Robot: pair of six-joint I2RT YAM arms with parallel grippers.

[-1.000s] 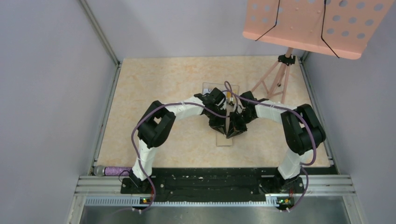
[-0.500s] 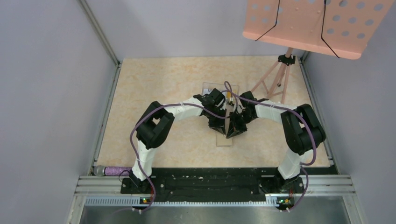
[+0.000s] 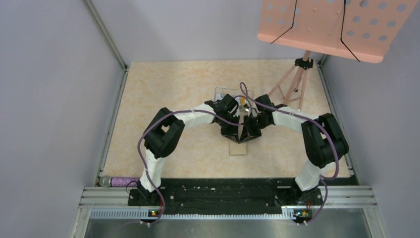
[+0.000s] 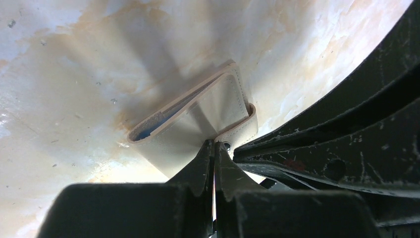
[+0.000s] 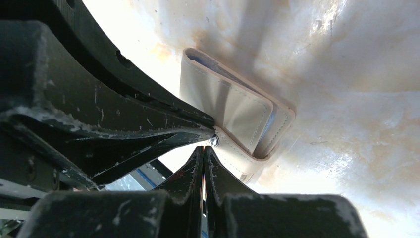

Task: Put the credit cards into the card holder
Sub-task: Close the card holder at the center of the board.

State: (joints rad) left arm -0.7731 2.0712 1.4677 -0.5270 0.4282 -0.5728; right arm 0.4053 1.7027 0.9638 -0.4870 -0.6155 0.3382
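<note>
Left fingers [image 4: 209,156] pinched fully together, nothing visibly between them. Tips touch the card holder [image 4: 198,116] flap beside the snap [image 5: 214,141]. Right fingers [image 5: 199,161] same, from the opposite side. Holder lies folded on the tabletop [image 4: 74,74], just beyond both tips. Probably pressing the snap closed.

My desk [image 3: 168,89]: a marbled beige top.
A clear rectangular sheet [image 3: 237,148] lay near its middle and the pink stand's tripod [image 3: 289,79] stood at the far right corner; whether the tan card holder [image 4: 198,119] rested on it, I could not tell.
</note>
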